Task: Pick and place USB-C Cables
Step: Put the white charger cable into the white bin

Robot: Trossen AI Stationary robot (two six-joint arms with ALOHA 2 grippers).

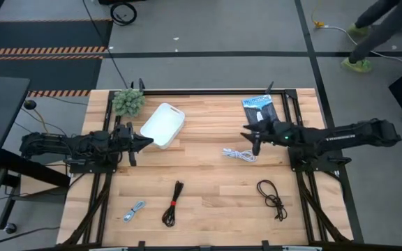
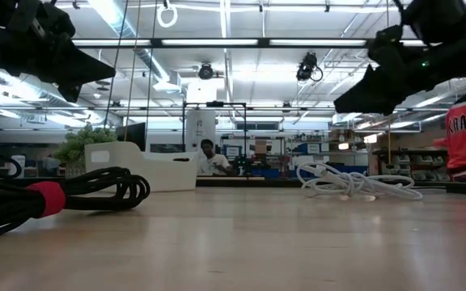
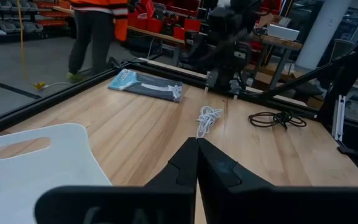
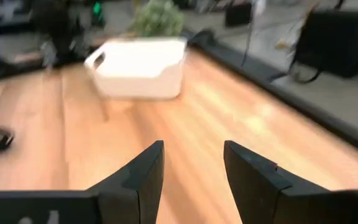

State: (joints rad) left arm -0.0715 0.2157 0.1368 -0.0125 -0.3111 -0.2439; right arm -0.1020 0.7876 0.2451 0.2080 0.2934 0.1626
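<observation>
White cable (image 1: pixel 239 154), a loose soft coil, lies a little right of the worktop's middle, just under the right gripper (image 1: pixel 255 142), whose fingers are parted and empty. It looks light, floppy and prone to snagging; pinching across the bunched middle seems best. Left gripper (image 1: pixel 135 145), closed and empty, waits beside the white bin (image 1: pixel 162 125).

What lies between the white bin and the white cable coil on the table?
Nothing: the high view shows only bare wood between the white bin and the white cable coil. The right gripper hangs open just above the coil.
</observation>
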